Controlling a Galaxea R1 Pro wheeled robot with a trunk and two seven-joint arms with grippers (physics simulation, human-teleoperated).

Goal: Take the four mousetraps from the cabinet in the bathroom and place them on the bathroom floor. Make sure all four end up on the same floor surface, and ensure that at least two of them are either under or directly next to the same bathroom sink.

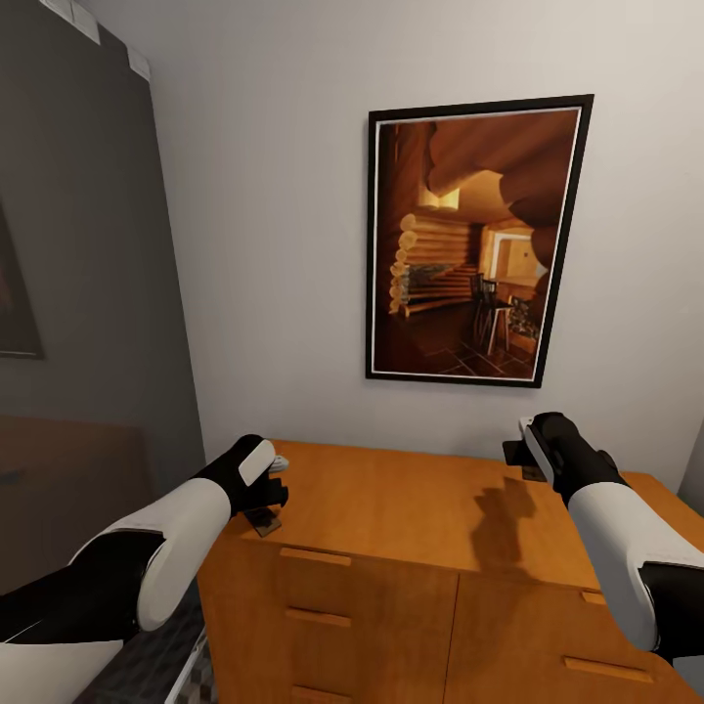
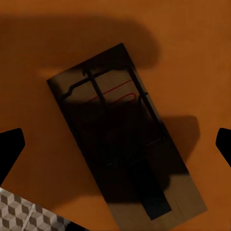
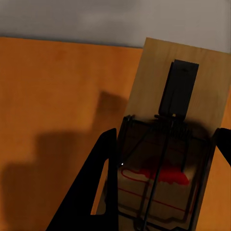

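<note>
Orange-brown cabinet (image 1: 411, 508) top fills the near scene. Left gripper (image 2: 115, 144) hovers wide open above a mousetrap (image 2: 126, 137) near the left edge; best lowered squarely before closing. Right gripper (image 3: 163, 163) pinches a second mousetrap (image 3: 178, 96) at the far right.

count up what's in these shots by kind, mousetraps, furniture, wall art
mousetraps: 2, one on the cabinet top at the left gripper, one at the right gripper
cabinet: 1
fully visible framed picture: 1
total: 4
</note>
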